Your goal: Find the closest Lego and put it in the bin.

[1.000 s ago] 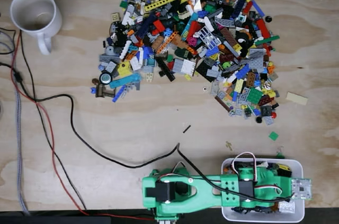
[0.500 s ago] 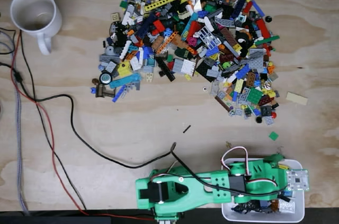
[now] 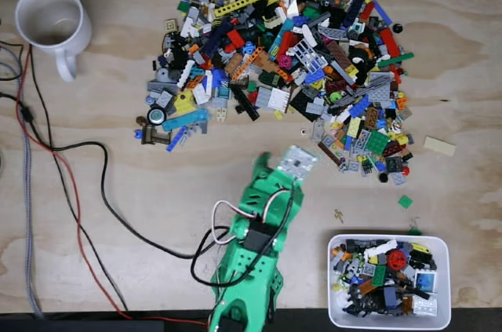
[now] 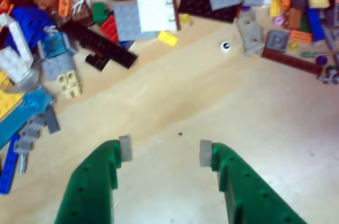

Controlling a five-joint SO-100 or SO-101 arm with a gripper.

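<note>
The Lego pile (image 3: 286, 53) spreads across the far middle of the table in the fixed view. My green gripper (image 3: 295, 153) points at its near edge, just short of a tiny white round piece (image 3: 303, 134). In the wrist view the gripper (image 4: 164, 150) is open over bare wood, its grey pads (image 4: 125, 147) holding nothing. Ahead of it lie the white round piece (image 4: 225, 46), a small yellow brick (image 4: 168, 37) and a long black piece (image 4: 103, 48). The white bin (image 3: 448, 281) at the lower right holds several Legos.
A white mug (image 3: 51, 22) stands at the far left. Black and red cables (image 3: 86, 191) run down the left side and curl under the arm. Loose bits lie right of the arm: a green square (image 3: 405, 201) and a tan plate (image 3: 439, 146).
The arm has swung left, away from over the bin, and now reaches forward to the pile's near edge. The bin's contents are uncovered.
</note>
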